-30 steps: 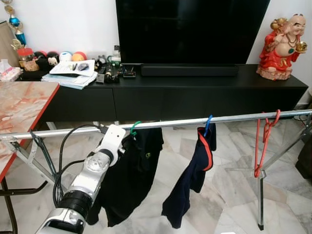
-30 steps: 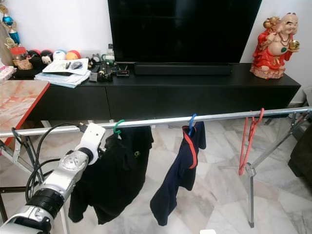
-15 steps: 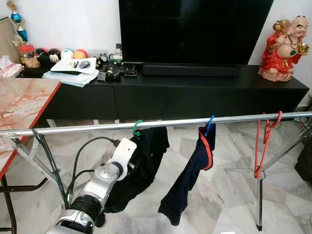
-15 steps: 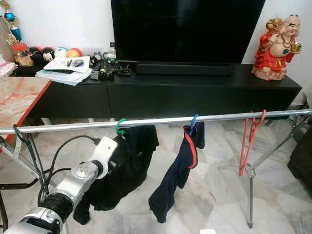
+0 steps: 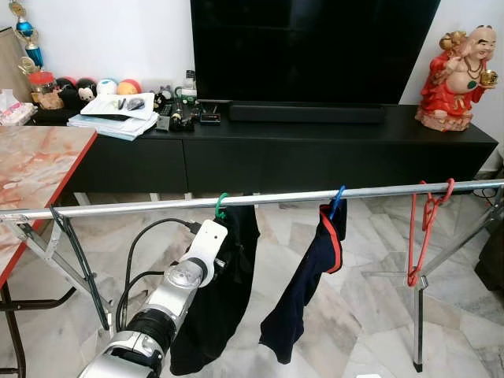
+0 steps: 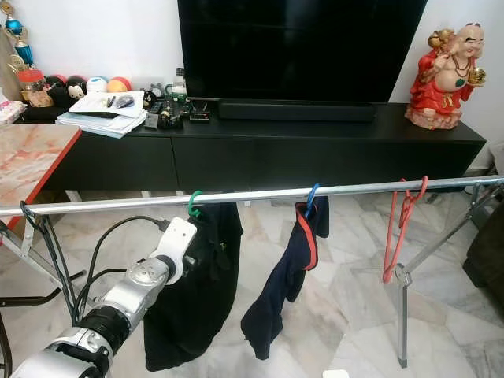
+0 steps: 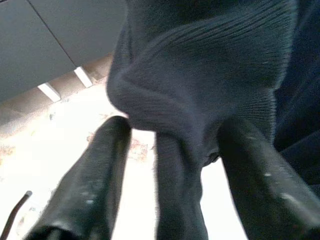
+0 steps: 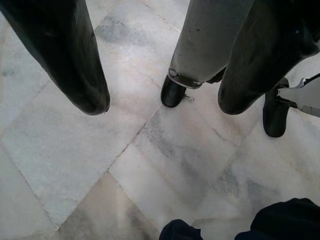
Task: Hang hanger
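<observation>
A black garment (image 5: 224, 299) hangs straight down from a green hanger (image 5: 221, 206) hooked over the silver rail (image 5: 126, 209) of a drying rack. My left arm (image 5: 187, 274) reaches up to the garment just under the hook. In the left wrist view, my left gripper (image 7: 175, 170) is open, with a fold of the dark fabric (image 7: 200, 75) lying between its fingers (image 7: 95, 185). My right gripper (image 8: 160, 100) hangs open over the marble floor with nothing in it.
Further right on the rail hang a navy garment with red trim (image 5: 315, 276) on a blue hanger and empty red hangers (image 5: 425, 228). Behind stands a black TV cabinet (image 5: 315, 157) with a red statue (image 5: 457, 71). A marble-topped table (image 5: 31, 165) is at left.
My left arm dropped from the rail beside the green hook and now sits a little below it. The black garment, earlier pulled aside and bunched, now hangs straight. The camera shifted slightly.
</observation>
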Tool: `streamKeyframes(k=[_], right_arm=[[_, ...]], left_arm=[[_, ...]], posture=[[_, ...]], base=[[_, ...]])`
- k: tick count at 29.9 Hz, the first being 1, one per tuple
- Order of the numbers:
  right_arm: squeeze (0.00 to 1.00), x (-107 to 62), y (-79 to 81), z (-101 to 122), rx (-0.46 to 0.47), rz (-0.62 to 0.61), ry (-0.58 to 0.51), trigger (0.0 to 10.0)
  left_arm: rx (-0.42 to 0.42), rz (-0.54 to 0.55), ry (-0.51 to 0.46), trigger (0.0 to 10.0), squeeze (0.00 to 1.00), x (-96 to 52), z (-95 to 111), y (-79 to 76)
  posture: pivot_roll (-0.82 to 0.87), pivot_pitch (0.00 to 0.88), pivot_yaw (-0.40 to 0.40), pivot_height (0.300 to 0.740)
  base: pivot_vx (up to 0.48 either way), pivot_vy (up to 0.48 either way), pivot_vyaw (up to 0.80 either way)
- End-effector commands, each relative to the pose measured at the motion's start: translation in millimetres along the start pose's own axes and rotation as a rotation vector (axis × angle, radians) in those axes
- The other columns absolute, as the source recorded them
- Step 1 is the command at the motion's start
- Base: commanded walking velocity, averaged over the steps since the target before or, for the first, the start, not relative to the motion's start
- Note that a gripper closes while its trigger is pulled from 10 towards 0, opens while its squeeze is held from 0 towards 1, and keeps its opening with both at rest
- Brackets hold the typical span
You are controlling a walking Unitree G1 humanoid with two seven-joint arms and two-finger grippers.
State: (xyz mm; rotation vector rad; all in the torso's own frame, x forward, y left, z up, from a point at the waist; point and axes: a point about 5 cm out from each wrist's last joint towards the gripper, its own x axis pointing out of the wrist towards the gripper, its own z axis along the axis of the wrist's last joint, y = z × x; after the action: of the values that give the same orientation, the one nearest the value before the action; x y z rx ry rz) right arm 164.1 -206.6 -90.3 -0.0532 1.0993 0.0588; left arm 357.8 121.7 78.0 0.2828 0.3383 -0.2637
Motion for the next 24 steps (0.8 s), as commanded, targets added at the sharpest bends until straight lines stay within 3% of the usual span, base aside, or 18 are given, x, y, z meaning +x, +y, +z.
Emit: streamKeyframes(k=[1, 12, 24], right_arm=[[0.0, -0.2, -1.4, 0.0, -0.007, -0.001, 0.004, 10.0], [0.0, -0.1, -0.6, -0.2, -0.004, 0.002, 0.005, 10.0], [0.0, -0.1, -0.6, -0.4, -0.011, 0.002, 0.005, 10.0]], left_arm=[[0.008, -0.003, 0.022, 0.0, 0.0, 1.4, 0.3, -2.0], [0.016, -0.024, 0.098, 0.0, 0.0, 0.9, -12.6, -9.8], [-0.001, -0.021, 0.037, 0.0, 0.0, 2.5, -3.5, -15.8]], posture=[[0.16, 0.0, -0.066, 0.74], [0.16, 0.0, -0.064, 0.74], [0.15, 0.0, -0.059, 0.74]], base=[[0.0, 0.0, 0.0], [0.0, 0.0, 0.0], [0.0, 0.0, 0.0]])
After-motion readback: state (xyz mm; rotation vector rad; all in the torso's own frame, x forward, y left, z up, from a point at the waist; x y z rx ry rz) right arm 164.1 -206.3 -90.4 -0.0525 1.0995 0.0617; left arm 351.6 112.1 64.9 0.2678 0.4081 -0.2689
